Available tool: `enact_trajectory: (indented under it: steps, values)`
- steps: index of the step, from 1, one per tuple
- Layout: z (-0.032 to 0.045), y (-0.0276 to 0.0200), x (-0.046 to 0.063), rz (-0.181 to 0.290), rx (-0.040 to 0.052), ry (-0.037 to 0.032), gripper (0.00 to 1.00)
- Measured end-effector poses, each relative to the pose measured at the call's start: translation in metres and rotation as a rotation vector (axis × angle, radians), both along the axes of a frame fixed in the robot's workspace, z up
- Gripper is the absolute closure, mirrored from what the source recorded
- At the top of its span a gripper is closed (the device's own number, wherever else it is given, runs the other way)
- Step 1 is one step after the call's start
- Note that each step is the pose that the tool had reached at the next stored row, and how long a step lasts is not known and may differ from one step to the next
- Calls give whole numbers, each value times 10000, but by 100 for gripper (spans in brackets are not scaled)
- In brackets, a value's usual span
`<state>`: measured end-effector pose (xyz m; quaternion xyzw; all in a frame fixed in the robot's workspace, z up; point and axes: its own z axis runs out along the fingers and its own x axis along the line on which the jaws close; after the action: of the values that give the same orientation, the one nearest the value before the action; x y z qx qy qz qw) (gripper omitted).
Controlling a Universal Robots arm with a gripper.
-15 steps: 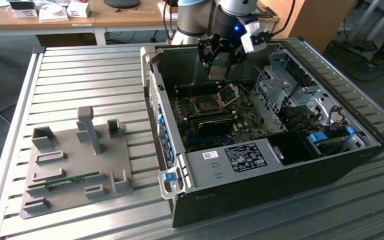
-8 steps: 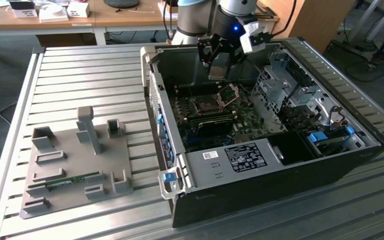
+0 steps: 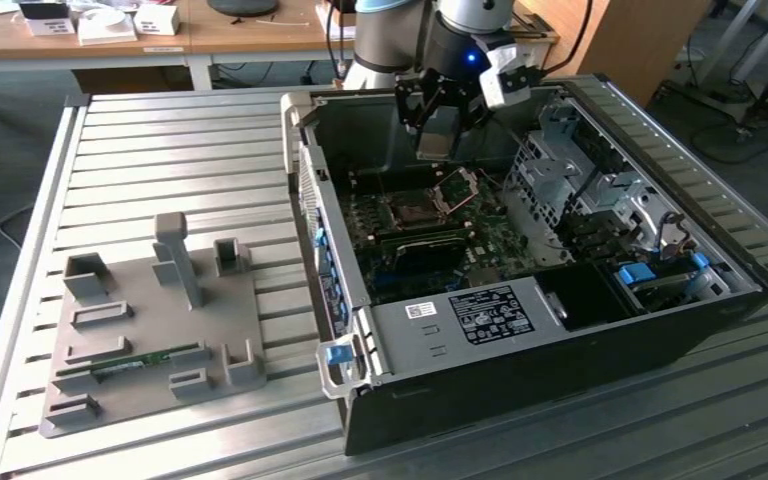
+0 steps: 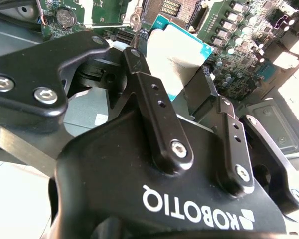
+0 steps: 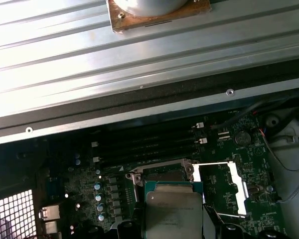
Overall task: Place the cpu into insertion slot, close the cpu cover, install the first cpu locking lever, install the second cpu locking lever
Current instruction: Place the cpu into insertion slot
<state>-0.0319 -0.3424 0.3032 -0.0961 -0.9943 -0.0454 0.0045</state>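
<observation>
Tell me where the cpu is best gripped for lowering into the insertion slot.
Probably by two opposite thin edges, coming from above its metal top, as the hand grips the cpu now: it is a flat square, so edge contact leaves the underside free to meet the insertion slot.

cpu (image 5: 173,214) grey top, teal edge; motherboard (image 5: 249,154) green; tool (image 4: 172,67) black.

An open computer case (image 3: 558,360) lies on the ribbed metal table (image 3: 157,140), toward the exterior view's right edge. Near the opposite edge sits a grey holder tray (image 3: 144,320) carrying a green memory stick (image 3: 131,364). A wooden desk (image 3: 224,35) stands beyond the far edge.
</observation>
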Motion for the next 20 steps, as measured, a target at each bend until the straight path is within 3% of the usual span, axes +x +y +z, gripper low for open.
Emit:
enact_trajectory:
  steps: [14, 20]
  values:
    - [-30, 0, 0, -3, -3, 2, 46]
    - [-34, 0, 0, -304, -4, 2, 46]
